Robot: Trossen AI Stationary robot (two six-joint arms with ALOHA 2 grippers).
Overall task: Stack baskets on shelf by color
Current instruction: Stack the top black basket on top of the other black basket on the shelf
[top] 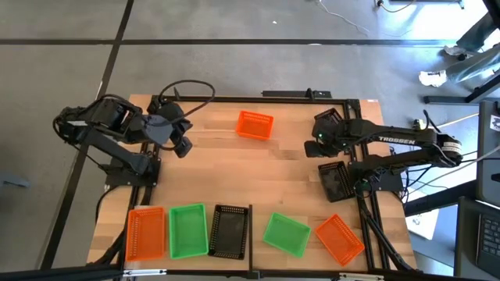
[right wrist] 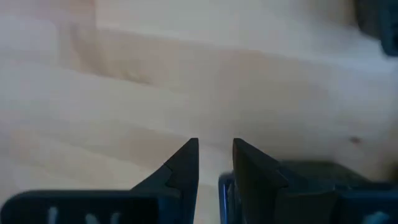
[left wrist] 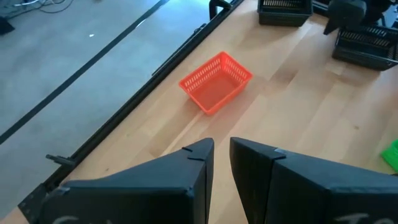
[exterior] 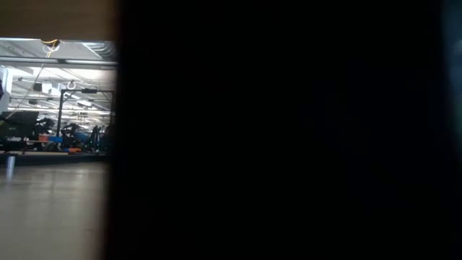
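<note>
A lone orange basket rests on its base near the table's far edge, between the two arms. My left gripper hovers to its left, partly open and empty. My right gripper hovers to its right over bare wood, open and empty. Along the near edge, an orange basket, a green basket and a black basket sit left of the shelf's dark divider. A green basket and an orange basket lie right of it.
A black basket sits by the right arm's base, and another black one lies near the far right corner. A black metal frame rims the table. Bare wood fills the middle. Something dark and close blocks most of the low view.
</note>
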